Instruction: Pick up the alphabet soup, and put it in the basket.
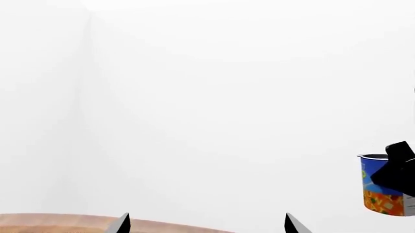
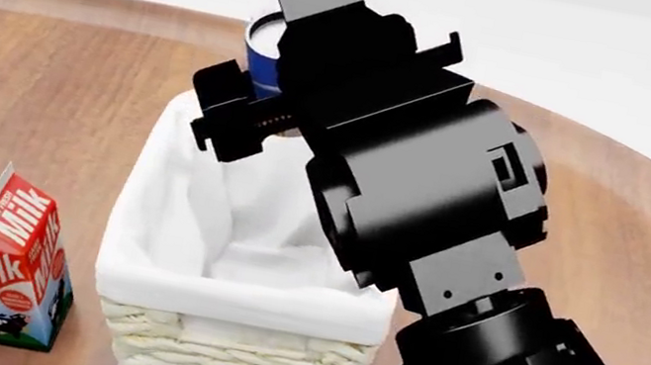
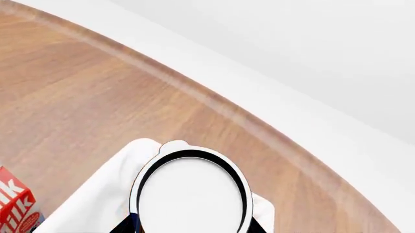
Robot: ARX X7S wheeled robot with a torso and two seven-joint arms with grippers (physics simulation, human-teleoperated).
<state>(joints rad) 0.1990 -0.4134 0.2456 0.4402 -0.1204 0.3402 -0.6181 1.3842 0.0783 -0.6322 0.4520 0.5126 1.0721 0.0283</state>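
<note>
The alphabet soup (image 2: 263,51), a small can with a blue label, hangs in the air over the far end of the basket (image 2: 229,346). My right gripper (image 3: 190,227) is shut on it. In the right wrist view the can's white end (image 3: 191,194) fills the space between the fingers, with the basket's white liner (image 3: 104,194) below. In the left wrist view the soup (image 1: 381,189) shows its orange patterned band, with a black finger (image 1: 399,167) across it. My left gripper (image 1: 207,224) is open, with nothing between its fingers, and faces a white wall.
A red milk carton (image 2: 10,263) stands on the wooden table (image 2: 33,91) to the left of the basket. My right arm (image 2: 430,201) hides the basket's right side and part of the table. The table's curved far edge (image 3: 214,104) runs past the basket.
</note>
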